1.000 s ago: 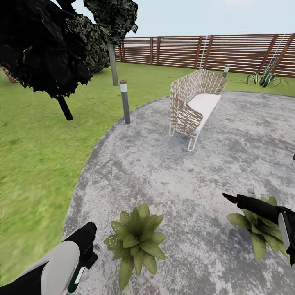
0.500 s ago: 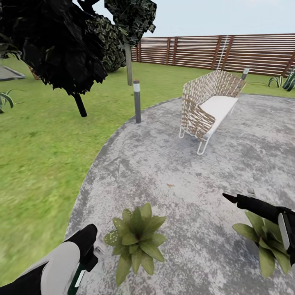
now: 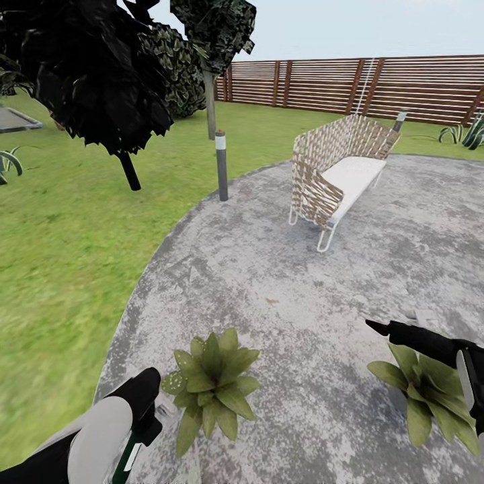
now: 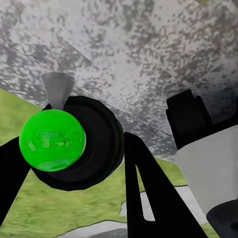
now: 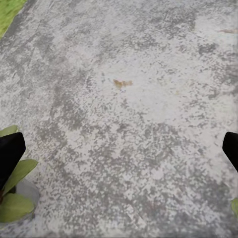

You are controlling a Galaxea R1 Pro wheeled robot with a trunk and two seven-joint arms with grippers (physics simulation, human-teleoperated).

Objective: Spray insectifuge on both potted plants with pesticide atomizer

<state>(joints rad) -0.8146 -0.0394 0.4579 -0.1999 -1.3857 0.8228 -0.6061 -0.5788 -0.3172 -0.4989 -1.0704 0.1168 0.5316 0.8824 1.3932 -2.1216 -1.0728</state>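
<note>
Fingers of the left gripper clamp the slim green-and-white pesticide atomizer, so pickup looks done; right gripper is spread, empty. Both broad-leaved potted plants, nearer than the woven bench, are in view: the left has pale spray spots on some leaves, the right appears unsprayed.

The paving is looking like rough, mottled grey concrete, matt throughout. The fence is showing as brown wooden slats. The bench is wearing a woven wicker-like lattice over thin white metal legs, with a smooth white seat. The atomizer is gleaming as glossy green plastic in a matt black collar. The plants are showing smooth, slightly waxy leaves. The lawn is looking soft and matt.
</note>
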